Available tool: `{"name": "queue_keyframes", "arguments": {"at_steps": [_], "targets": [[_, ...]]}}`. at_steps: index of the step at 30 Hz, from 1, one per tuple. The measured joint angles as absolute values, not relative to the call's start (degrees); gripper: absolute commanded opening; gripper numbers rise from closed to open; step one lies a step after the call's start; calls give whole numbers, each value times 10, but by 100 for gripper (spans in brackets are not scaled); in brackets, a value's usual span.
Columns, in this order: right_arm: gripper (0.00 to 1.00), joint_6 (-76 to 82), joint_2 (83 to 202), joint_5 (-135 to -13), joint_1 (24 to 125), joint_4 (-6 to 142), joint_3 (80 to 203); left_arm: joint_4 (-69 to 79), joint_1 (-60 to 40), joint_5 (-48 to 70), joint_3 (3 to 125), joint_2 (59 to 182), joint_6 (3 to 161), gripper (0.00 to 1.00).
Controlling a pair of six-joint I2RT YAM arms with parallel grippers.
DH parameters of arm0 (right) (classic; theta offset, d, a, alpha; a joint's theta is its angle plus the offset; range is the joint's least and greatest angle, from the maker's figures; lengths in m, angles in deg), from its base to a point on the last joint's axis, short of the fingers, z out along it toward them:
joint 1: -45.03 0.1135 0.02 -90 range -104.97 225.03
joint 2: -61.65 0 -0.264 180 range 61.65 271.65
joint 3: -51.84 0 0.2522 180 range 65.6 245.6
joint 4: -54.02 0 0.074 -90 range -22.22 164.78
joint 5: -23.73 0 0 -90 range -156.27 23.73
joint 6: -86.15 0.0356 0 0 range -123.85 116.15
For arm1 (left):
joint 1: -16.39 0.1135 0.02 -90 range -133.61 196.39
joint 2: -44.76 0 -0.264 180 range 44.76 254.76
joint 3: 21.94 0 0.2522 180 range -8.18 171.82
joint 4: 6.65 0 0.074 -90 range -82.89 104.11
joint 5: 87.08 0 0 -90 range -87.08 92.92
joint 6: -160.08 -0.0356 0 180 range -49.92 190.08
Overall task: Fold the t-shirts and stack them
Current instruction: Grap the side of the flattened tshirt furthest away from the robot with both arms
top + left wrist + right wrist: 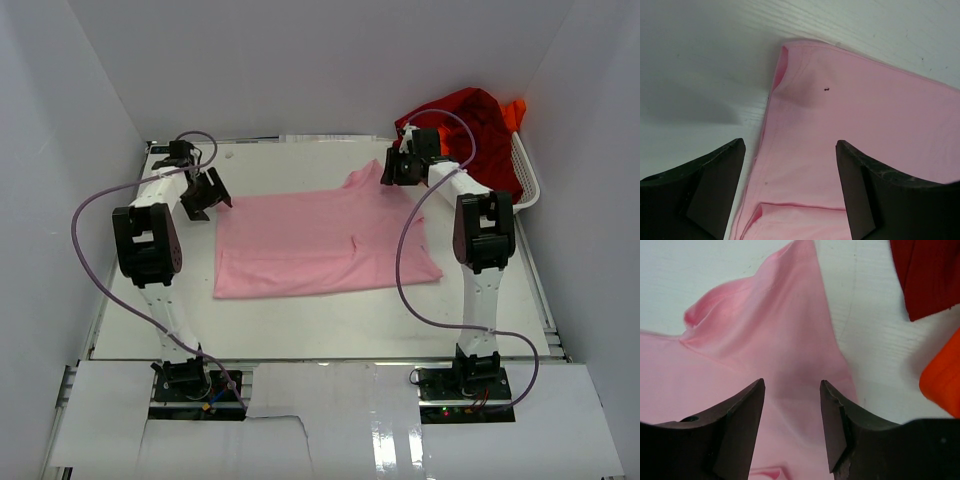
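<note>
A light pink short-sleeved cloth t-shirt (320, 245) is seen spread flat on the white bench (300, 325), roughly at its middle, between the two arms. One sleeve is pointed toward the far right, and a small crease is visible near the middle of the cloth.

The left end effector (205, 195) is held at the far left corner of the pink shirt. In the left wrist view its jaws are spread wide apart, with nothing clamped between them. The shirt's corner and a turned-over edge are framed in the gap, bare bench is seen under the left finger, and pink cloth under the right one. Whether the fingertips touch the cloth cannot be told.

The right end effector (395, 165) is placed over the far right sleeve. Its jaws are also apart, more narrowly, and pink cloth is seen through the gap. No cloth is seen pinched.

A dark red cloth t-shirt (470, 115) is heaped in a white plastic mesh basket (528, 175) at the far right corner, with a bright orange cloth t-shirt (515, 112) just beside it. Both are kept apart from the pink shirt by a strip of bare bench.
</note>
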State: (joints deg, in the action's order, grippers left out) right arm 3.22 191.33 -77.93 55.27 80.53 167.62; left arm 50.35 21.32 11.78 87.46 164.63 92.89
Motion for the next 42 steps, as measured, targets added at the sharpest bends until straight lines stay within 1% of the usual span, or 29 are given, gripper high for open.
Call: {"name": "queue_keyframes", "arguments": {"at_steps": [5, 15, 21, 33, 42], "targets": [[54, 3, 1871, -760, 564, 814, 1649, 488, 196, 120, 862, 1645, 919, 84], [54, -24, 1886, -734, 576, 862, 1653, 472, 132, 109, 862, 1645, 902, 84], [55, -28, 1904, -705, 580, 896, 1666, 472, 103, 59, 862, 1645, 888, 84], [55, -27, 1923, -656, 586, 946, 1697, 497, 100, -40, 859, 1663, 883, 83], [55, -25, 1877, -631, 587, 937, 1622, 499, 80, -107, 840, 1660, 882, 82]]}}
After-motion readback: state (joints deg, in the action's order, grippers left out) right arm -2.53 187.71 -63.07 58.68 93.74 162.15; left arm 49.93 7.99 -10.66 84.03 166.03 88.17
